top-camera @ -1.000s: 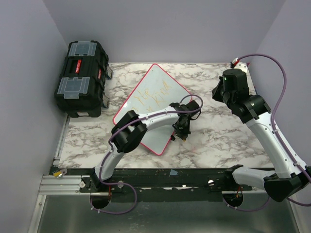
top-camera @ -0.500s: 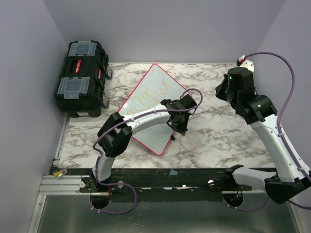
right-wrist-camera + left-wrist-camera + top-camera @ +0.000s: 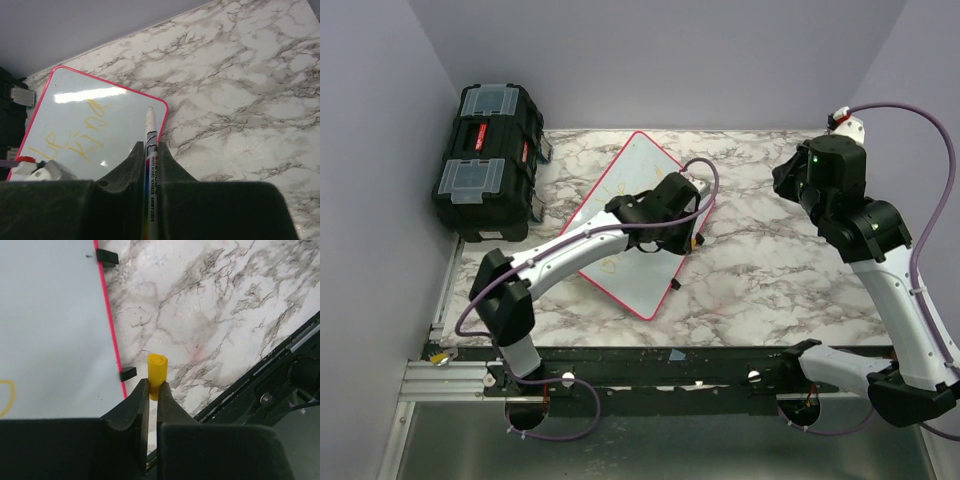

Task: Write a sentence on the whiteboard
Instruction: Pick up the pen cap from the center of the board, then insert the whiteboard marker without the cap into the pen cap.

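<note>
Marble table (image 3: 770, 270) bearing the whiteboard (image 3: 632, 165), which lies just beside the left gripper (image 3: 153, 388) and well below and ahead of the right gripper (image 3: 150, 149); the sentence (image 3: 87, 140) crosses it in yellow. Right jaws pinch a marker (image 3: 150, 131), tip bare; left jaws pinch a yellow cap (image 3: 157, 367), probably the marker's. Recapping, if next, calls for cap mouth and tip on one axis before pressing.

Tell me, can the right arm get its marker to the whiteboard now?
Probably only partly: the left arm lies across the whiteboard at its middle, so just the far corner looks free for the right gripper and its marker.
</note>
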`<control>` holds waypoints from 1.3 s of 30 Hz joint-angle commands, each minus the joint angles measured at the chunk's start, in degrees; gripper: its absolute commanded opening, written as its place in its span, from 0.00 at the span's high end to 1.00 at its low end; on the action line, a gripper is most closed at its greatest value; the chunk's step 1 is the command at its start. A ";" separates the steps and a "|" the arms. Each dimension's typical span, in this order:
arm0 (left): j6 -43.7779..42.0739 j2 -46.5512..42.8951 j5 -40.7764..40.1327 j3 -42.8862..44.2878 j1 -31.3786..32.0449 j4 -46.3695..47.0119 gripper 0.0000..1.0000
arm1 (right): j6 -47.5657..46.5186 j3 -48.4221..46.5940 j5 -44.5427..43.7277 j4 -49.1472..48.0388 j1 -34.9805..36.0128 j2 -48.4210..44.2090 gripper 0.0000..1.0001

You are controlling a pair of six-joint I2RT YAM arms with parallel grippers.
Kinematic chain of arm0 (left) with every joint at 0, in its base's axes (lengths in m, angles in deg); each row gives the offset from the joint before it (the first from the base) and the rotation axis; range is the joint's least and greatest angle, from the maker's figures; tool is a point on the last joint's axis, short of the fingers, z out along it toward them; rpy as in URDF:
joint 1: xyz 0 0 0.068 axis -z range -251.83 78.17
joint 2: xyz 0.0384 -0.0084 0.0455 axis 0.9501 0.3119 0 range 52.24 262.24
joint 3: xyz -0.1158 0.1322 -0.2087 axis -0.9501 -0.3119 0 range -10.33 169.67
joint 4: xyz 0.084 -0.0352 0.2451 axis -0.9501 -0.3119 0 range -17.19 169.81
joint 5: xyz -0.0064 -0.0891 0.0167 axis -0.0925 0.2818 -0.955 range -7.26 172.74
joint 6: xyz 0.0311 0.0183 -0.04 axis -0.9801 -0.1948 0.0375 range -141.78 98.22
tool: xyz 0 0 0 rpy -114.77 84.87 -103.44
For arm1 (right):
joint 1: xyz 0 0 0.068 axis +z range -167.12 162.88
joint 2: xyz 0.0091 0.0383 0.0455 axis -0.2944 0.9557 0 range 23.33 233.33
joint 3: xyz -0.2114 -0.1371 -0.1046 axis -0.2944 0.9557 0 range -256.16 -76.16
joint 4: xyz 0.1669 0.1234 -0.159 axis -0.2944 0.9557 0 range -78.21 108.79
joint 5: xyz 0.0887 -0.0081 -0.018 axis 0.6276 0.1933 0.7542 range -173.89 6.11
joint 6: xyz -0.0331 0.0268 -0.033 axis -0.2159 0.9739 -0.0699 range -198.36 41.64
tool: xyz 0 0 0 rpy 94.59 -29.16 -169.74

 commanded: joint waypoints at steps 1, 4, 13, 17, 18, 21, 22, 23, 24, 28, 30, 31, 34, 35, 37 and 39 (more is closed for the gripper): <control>-10.36 -11.22 -1.13 -6.82 -1.55 8.62 1.00 | 1.93 -1.30 -0.11 1.08 0.36 -1.26 0.99; -15.47 -15.92 -1.98 -9.50 -2.52 10.78 1.00 | 2.57 -0.90 0.13 0.78 0.40 -1.71 0.99; -24.45 -24.90 -2.68 -14.45 -7.90 12.54 1.00 | 2.21 -0.07 3.07 -1.71 0.36 -1.57 0.99; -27.69 -30.19 -0.57 -15.70 -9.04 13.62 1.00 | 1.72 0.27 4.97 -3.11 0.36 -1.33 0.99; -29.33 -31.45 0.92 -15.79 -9.23 13.79 1.00 | 1.61 0.38 5.71 -3.44 0.36 -1.17 0.99; -35.22 -34.38 6.06 -17.73 -10.27 14.34 1.00 | 1.31 0.86 7.57 -4.58 0.38 -0.83 0.99; -37.74 -35.50 7.56 -18.79 -10.42 14.46 1.00 | 1.20 0.89 8.01 -4.91 0.30 -0.79 0.99; -40.86 -36.82 9.95 -20.05 -10.71 14.60 1.00 | 1.16 1.01 8.48 -5.17 0.35 -0.70 0.99; -42.91 -37.75 10.96 -21.12 -10.83 14.81 1.00 | 0.99 1.10 8.89 -5.55 0.44 -0.69 0.99; -45.96 -40.61 9.57 -23.50 -11.65 16.02 1.00 | 0.45 1.71 11.17 -6.45 0.41 -0.64 0.99; -43.94 -41.53 6.57 -24.27 -12.15 17.68 1.00 | 0.33 2.37 12.39 -7.19 0.37 -0.82 0.99; -41.69 -41.95 4.32 -24.53 -12.29 18.97 1.00 | 0.18 2.74 13.27 -7.65 0.36 -0.70 0.99; -31.92 -43.09 -4.53 -24.67 -12.76 22.42 1.00 | -0.39 3.56 16.80 -9.94 0.32 -0.61 0.99; -25.91 -43.32 -8.71 -24.38 -12.84 23.17 1.00 | -0.54 3.95 18.77 -11.07 0.37 -0.63 0.99; -19.88 -43.01 -9.69 -22.54 -13.95 23.44 1.00 | -0.77 4.51 23.73 -14.24 0.38 -0.47 0.99; -13.69 -42.38 -10.25 -20.25 -14.56 23.28 1.00 | -0.51 4.99 29.70 -17.22 0.37 -0.27 0.99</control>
